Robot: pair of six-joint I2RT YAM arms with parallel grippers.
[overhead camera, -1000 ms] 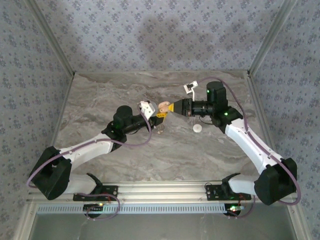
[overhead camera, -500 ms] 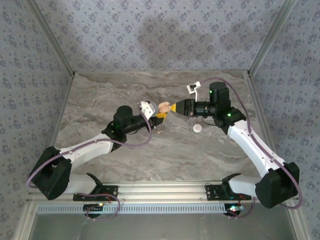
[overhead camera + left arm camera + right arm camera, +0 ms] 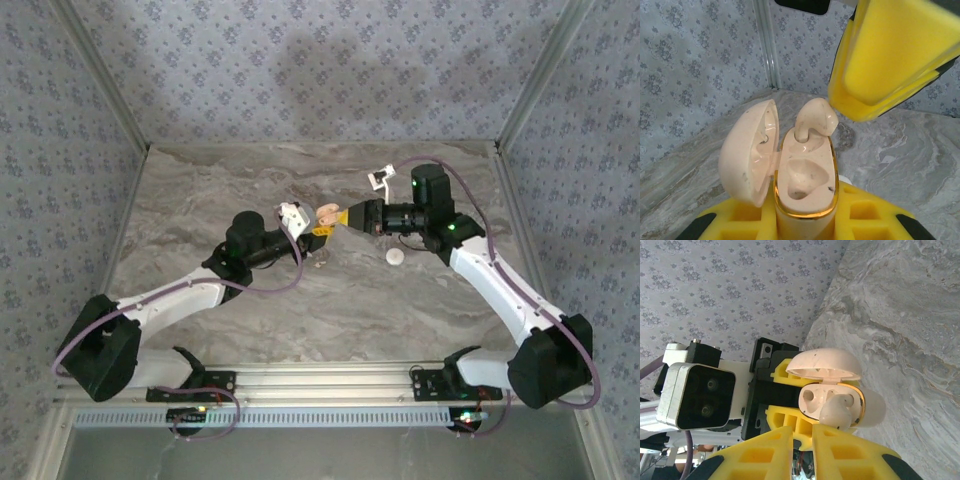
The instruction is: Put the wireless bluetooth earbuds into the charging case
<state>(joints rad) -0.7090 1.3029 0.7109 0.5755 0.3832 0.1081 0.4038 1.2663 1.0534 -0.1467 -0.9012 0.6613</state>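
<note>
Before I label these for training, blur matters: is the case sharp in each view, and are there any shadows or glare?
Left wrist: charging case and earbud crisp, gold rim glinting slightly. Right wrist: both sharp, evenly lit. Top external: case tiny, little detail; soft shadow on the back wall.

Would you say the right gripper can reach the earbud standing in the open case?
Probably yes: the lid is swung aside, the earbud stands proud of the charging case, and the right gripper hovers close by.
</note>
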